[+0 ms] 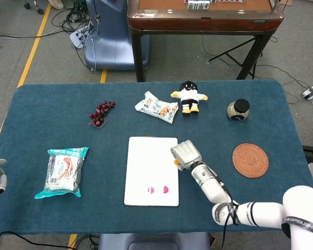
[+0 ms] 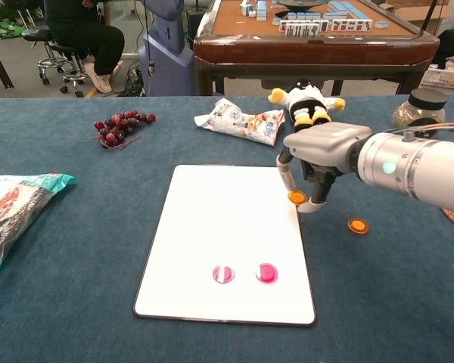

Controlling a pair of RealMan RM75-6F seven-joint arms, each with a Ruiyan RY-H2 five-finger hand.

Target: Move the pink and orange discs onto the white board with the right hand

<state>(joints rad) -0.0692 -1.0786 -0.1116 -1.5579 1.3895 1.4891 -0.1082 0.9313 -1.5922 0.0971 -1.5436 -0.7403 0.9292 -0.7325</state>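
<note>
Two pink discs (image 2: 223, 274) (image 2: 266, 273) lie side by side on the lower part of the white board (image 2: 212, 219), also seen as small pink discs (image 1: 157, 189) on the white board (image 1: 148, 161) from the head. My right hand (image 2: 315, 156) (image 1: 185, 153) hangs over the board's right edge and pinches an orange disc (image 2: 297, 197) lifted off the cloth. Another orange disc (image 2: 356, 225) lies on the blue cloth to the right of the board. My left hand is at the left edge of the head view.
Grapes (image 2: 119, 125), a snack packet (image 2: 238, 119) and a plush toy (image 2: 305, 103) line the far side. A glass jar (image 2: 415, 116) and a woven coaster (image 1: 250, 160) sit at the right. A bagged snack (image 1: 65, 171) lies at the left.
</note>
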